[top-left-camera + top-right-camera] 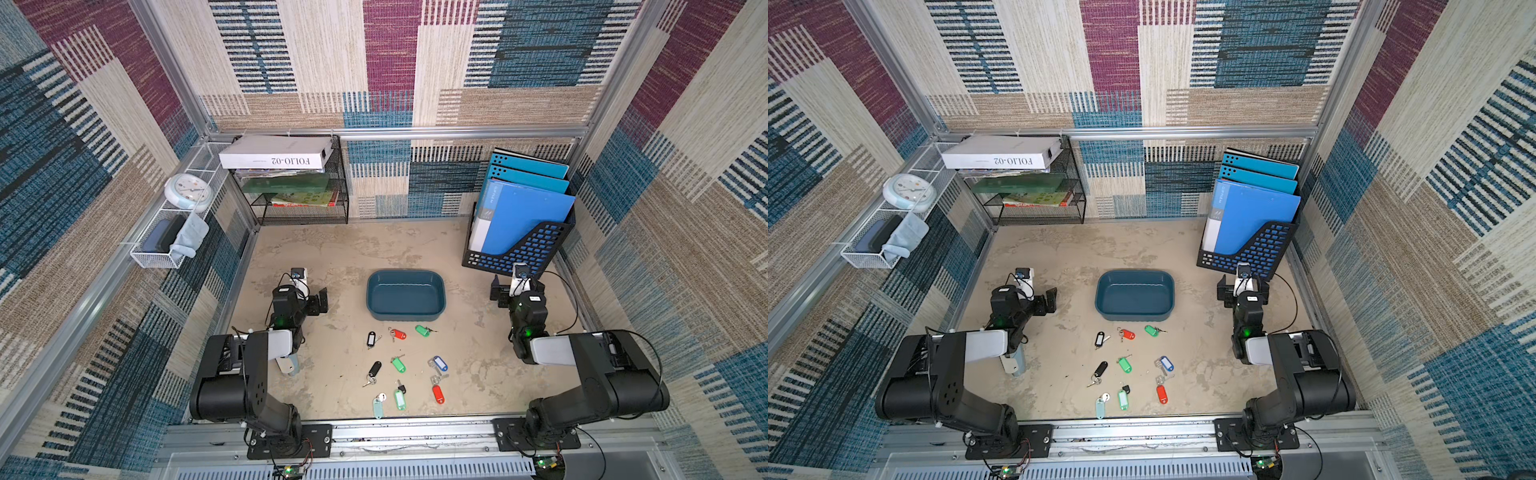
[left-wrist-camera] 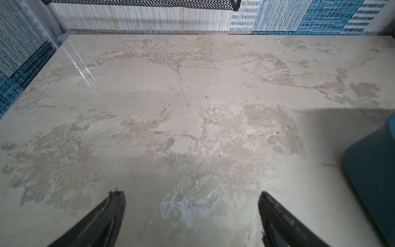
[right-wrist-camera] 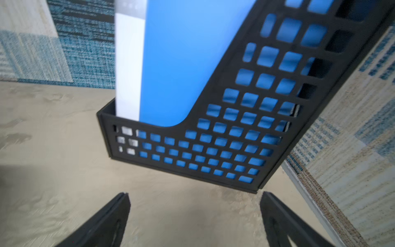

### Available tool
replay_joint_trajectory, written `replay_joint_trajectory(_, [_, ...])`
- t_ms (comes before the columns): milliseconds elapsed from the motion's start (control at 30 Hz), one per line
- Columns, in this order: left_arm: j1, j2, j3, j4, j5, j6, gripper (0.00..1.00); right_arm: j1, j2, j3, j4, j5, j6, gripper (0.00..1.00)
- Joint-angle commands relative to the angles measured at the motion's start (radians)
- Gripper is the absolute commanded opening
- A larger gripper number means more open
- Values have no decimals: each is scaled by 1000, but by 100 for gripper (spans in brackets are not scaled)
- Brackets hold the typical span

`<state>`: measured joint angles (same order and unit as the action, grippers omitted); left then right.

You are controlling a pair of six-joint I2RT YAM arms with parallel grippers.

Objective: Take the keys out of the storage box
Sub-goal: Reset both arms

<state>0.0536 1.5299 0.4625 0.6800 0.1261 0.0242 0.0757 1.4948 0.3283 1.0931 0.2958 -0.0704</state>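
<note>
The dark teal storage box [image 1: 406, 296] [image 1: 1134, 296] stands mid-table with nothing inside it. Several keys lie loose on the table in front of it, among them a red-tagged one [image 1: 400, 334], a green one [image 1: 398, 364], a blue one [image 1: 439, 363], a black one [image 1: 1100, 368] and a pale teal one [image 1: 377, 407]. My left gripper [image 1: 321, 301] [image 2: 190, 193] hovers open left of the box, whose wall [image 2: 372, 171] shows in the left wrist view. My right gripper [image 1: 496, 289] [image 3: 195, 193] is open right of the box, over bare table.
A black perforated file holder [image 1: 515, 249] [image 3: 213, 149] with blue folders stands at the back right, close ahead of the right gripper. At the back left a black wire-mesh shelf [image 1: 299, 195] holds books. A white wire basket [image 1: 166, 245] and a clock [image 1: 188, 192] hang on the left wall.
</note>
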Motion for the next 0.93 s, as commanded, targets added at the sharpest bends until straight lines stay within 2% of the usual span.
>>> replay_joint_trajectory(0, [0, 2, 4, 24, -13, -9, 100, -43, 13, 27, -65, -108, 63, 99])
replay_joint_trajectory(67, [0, 0, 4, 23, -13, -9, 100, -62, 7, 1, -27, -149, 73, 99])
replay_joint_trajectory(100, [0, 1, 4, 23, -12, -8, 100, -75, 18, -41, 42, -189, 73, 99])
replay_joint_trajectory(133, [0, -1, 2, 23, -13, -9, 100, -84, 57, -82, 178, -189, 85, 99])
replay_joint_trajectory(167, [0, -3, 2, 24, -13, -9, 100, -85, 66, -95, 223, -185, 85, 100])
replay_joint_trajectory(233, [0, -4, 1, 25, -13, -8, 100, -85, 20, -58, 74, -195, 79, 100])
replay_joint_trajectory(300, [0, -5, 0, 26, -13, -9, 100, -87, 36, -73, 131, -189, 86, 99])
replay_joint_trajectory(367, [-1, -5, 1, 26, -13, -9, 100, -88, 23, -64, 90, -196, 81, 99])
replay_joint_trajectory(900, [-1, -3, 2, 24, -14, -9, 100, -88, 24, -69, 101, -195, 83, 99])
